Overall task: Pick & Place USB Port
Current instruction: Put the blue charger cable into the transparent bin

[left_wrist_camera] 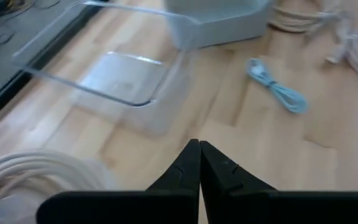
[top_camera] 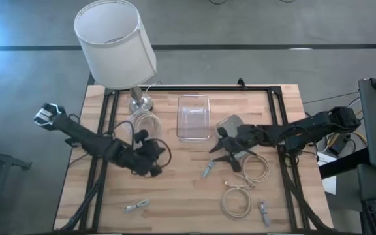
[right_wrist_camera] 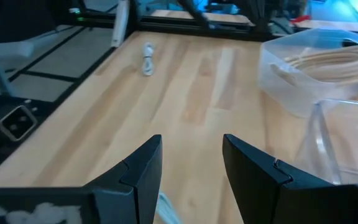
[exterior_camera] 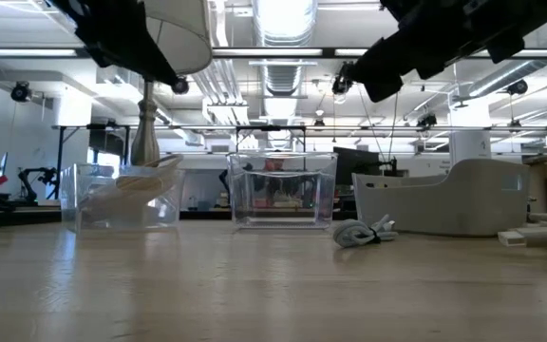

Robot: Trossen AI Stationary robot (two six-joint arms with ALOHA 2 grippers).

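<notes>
While the right gripper (top_camera: pixel 219 145) hangs with fingers spread and empty just beside the clear empty bin (top_camera: pixel 194 117), the left gripper (left_wrist_camera: pixel 199 163) on that bin's other side has its fingers pressed together on nothing. A wooden table (top_camera: pixel 175 196) carries them; an open workshop lies behind. Near the bin lies a small blue-grey USB cable (top_camera: pixel 209 169), its plug hard to make out.

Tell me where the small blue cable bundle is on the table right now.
In the high view, the blue cable bundle lies near the table's middle, just below the right gripper and toward the front from the empty clear bin; the left wrist view also shows it.
</notes>
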